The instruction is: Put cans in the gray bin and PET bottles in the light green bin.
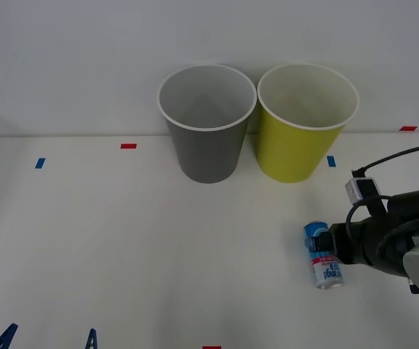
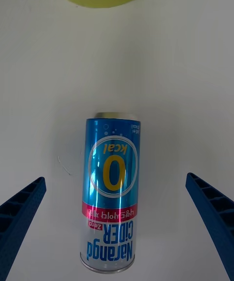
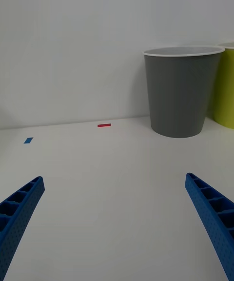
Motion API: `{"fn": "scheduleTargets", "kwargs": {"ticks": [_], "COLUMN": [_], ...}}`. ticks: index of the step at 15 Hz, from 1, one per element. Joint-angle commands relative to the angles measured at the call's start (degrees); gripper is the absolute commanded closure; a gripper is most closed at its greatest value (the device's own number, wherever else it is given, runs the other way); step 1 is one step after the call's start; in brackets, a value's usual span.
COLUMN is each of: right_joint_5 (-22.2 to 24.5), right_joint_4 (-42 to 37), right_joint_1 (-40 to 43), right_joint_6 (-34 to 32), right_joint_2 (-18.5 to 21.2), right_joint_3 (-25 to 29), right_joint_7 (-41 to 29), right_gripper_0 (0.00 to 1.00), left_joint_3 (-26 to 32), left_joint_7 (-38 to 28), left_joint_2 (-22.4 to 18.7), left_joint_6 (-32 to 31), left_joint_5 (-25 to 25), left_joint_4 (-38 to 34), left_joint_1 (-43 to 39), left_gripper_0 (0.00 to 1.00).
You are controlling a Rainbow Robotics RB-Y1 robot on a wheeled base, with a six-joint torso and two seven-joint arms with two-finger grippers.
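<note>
The right claw (image 2: 117,232) is spread wide, its two blue ribbed fingers (image 2: 19,212) standing well clear of the can (image 2: 111,193) on either side, nothing pinched yet. In the front view the right claw sits low over the surface (image 1: 122,247) at the right, its arm reaching in from that edge, right at the can.

The can lies on its side on the white surface, blue half pointing toward the bins, white lettered half toward the wrist. It sits in front of the green bin (image 1: 300,145), near it but apart; the gray bin (image 1: 208,142) stands just beside the green one, to its left, against the back wall.

The step in hand looks to be the grasp. To do it well, the claw should probably come down until the fingers straddle the can's middle, then close across its round sides, not its ends. A lying can may roll, so the fingers ought to meet it evenly, and squeeze gently since thin walls dent. After the lift, it has to pass the green bin and drop into the gray one.

The left claw (image 3: 117,232) waits spread and empty over bare surface at the left, looking toward the gray bin.
</note>
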State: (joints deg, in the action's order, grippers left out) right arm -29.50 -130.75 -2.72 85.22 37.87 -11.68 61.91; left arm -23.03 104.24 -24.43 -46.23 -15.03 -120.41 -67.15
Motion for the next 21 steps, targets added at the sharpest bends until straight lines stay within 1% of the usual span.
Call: {"fn": "scheduleTargets", "kwargs": {"ticks": [1, 3, 6, 12, 19, 21], "right_joint_5": [-4.1, -6.1, -6.8, -8.6, -8.5, -8.3], "right_joint_4": [4.9, 7.4, 9.5, 16.1, 22.6, 23.3], "right_joint_1": [-2.3, -3.3, -4.8, -8.1, -10.8, -11.0], "right_joint_6": [-0.1, -0.1, -0.1, 0.0, -0.1, 0.0], "right_joint_2": [-0.2, -0.2, -0.2, -0.4, -4.8, -5.3], "right_joint_3": [-0.1, -0.1, -0.2, -0.3, -0.3, -0.3], "right_joint_7": [0.7, 1.2, 1.6, 2.2, 1.1, 1.0], "right_gripper_0": [0.00, 0.00, 0.00, 0.00, 0.00, 0.00], "left_joint_3": [0.0, 0.0, 0.0, 0.0, 0.0, 0.0], "left_joint_7": [0.0, 0.0, 0.0, 0.0, 0.0, 0.0], "left_joint_2": [0.0, 0.0, 0.0, 0.0, 0.0, 0.0], "left_joint_6": [0.0, 0.0, 0.0, 0.0, 0.0, 0.0], "left_joint_5": [0.0, 0.0, 0.0, 0.0, 0.0, 0.0], "left_joint_4": [0.0, 0.0, 0.0, 0.0, 0.0, 0.0], "left_joint_1": [0.0, 0.0, 0.0, 0.0, 0.0, 0.0], "left_gripper_0": [0.00, 0.00, 0.00, 0.00, 0.00, 0.00]}}
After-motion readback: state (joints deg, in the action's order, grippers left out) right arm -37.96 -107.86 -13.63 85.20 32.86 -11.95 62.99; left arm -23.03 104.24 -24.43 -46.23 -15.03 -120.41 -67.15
